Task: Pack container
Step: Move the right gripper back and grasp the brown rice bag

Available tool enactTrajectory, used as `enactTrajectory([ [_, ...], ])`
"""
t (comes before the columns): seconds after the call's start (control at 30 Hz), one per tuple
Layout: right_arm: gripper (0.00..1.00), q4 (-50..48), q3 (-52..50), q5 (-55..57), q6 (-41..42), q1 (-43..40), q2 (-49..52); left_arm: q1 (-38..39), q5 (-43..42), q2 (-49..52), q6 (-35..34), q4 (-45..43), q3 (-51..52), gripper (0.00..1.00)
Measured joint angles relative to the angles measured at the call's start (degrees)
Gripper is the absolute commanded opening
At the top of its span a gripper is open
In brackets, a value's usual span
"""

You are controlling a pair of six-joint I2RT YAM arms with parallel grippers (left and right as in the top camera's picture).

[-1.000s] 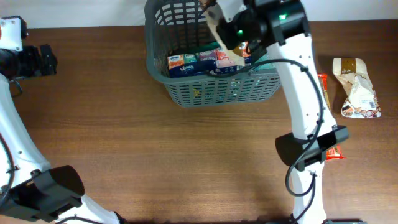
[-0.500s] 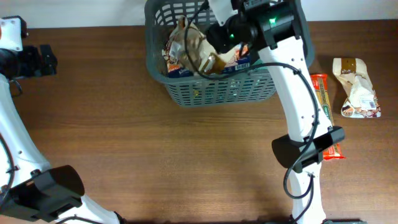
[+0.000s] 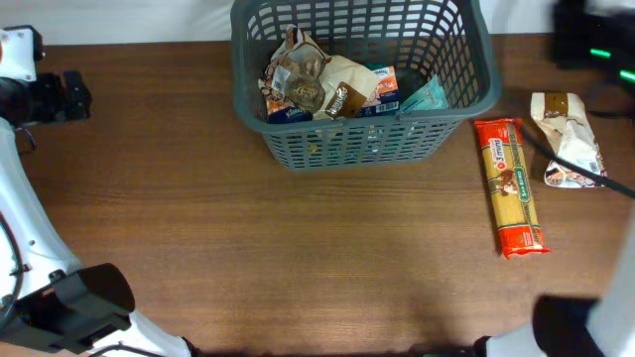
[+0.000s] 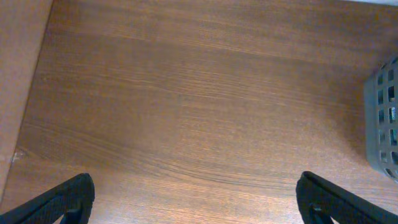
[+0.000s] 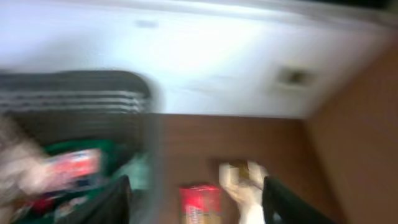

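The dark grey container (image 3: 355, 139) stands at the back middle of the table. Inside lie a crumpled brown and white bag (image 3: 313, 84), boxed packets and a teal packet (image 3: 429, 96). My right gripper (image 5: 196, 202) is open with nothing between its fingers. Its view is blurred and looks down on the container's right end (image 5: 81, 106), a red pasta packet (image 5: 200, 202) and a white bag (image 5: 245, 183). In the overhead view the right arm (image 3: 595, 40) is a dark blur at the back right. My left gripper (image 4: 196, 202) hangs open over bare wood at the far left.
The long red pasta packet (image 3: 516, 186) lies on the table right of the container. A white and brown bag (image 3: 568, 139) lies further right. The container's corner (image 4: 384, 118) shows at the right edge of the left wrist view.
My right gripper opened over the container and left the brown and white bag inside. The right arm then swung fast to the back right. The left arm stayed still.
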State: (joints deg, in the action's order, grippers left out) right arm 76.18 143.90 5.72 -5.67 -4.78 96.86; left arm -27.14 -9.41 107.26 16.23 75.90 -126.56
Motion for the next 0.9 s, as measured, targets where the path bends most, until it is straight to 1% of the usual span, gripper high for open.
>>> enactTrajectory([
  [0.1, 0.76, -3.39, -11.67, -2.80, 2.47, -10.03, -4.85, 0.00, 0.00, 0.00, 0.00, -0.02, 0.00, 0.99],
  [0.17, 0.79, -4.17, -18.47, -5.18, 3.32, -14.84, -5.38, 0.00, 0.02, 0.00, 0.00, 0.00, 0.00, 0.99],
  [0.3, 0.80, -7.69, -32.00, -8.46, 4.48, -21.57, -0.35, 0.00, 0.00, 0.00, -0.02, 0.00, 0.00, 0.99],
  [0.4, 0.80, -10.36, -37.05, -9.11, 4.90, -23.80, 5.18, 0.00, 0.00, 0.00, 0.00, 0.00, 0.00, 0.99],
  [0.53, 0.80, -13.29, -38.01, -8.09, 5.25, -24.81, 11.91, 0.00, 0.00, 0.00, 0.00, -0.02, 0.00, 0.99],
  [0.67, 0.84, -16.57, -38.01, -5.51, 5.42, -24.33, 16.48, 0.00, 0.00, 0.00, 0.00, -0.02, 0.00, 0.99],
  [0.8, 0.85, -19.93, -38.01, -3.61, 3.82, -23.87, 20.92, 0.00, 0.00, 0.00, -0.02, 0.00, 0.00, 0.99],
  [0.9, 0.84, -20.68, -38.01, -1.60, 1.07, -23.61, 23.71, 0.00, 0.00, 0.00, 0.00, 0.00, 0.00, 0.99],
])
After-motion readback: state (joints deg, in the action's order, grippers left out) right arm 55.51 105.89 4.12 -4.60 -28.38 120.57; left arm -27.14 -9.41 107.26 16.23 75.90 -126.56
